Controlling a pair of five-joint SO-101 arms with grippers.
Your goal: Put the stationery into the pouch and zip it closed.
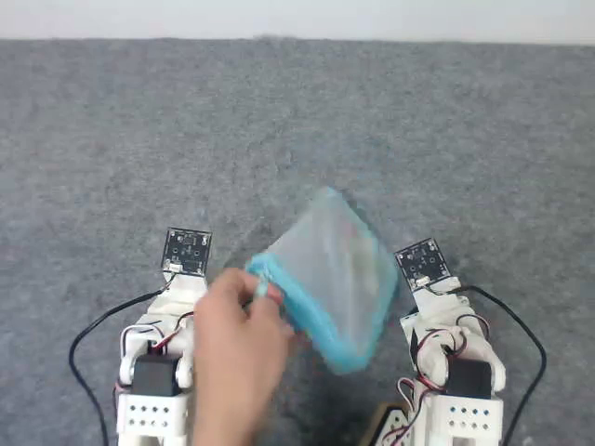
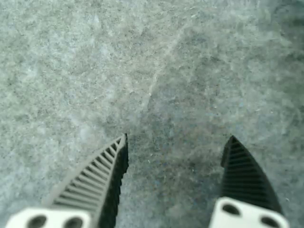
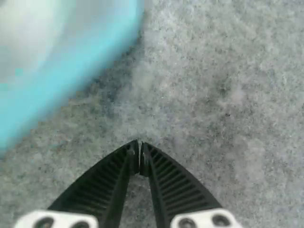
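Overhead, in the high view, a person's hand (image 1: 237, 344) grips one corner of the pouch (image 1: 330, 274), a translucent bag with light blue edging. The pouch hangs tilted over the grey felt worktop (image 1: 297, 121), close to the edge where the two arms stand and between them. What is inside it cannot be made out. The left arm (image 1: 167, 353) sits beside the hand and the right arm (image 1: 451, 358) just past the pouch's other side.

In the left wrist view, the left arm's jaws stand well apart over bare felt (image 2: 152, 71).

In the right wrist view, the right arm's jaws are pressed together with the tips meeting and nothing between them. The pouch's blue border (image 3: 71, 71) shows blurred beyond them, clear of the tips.
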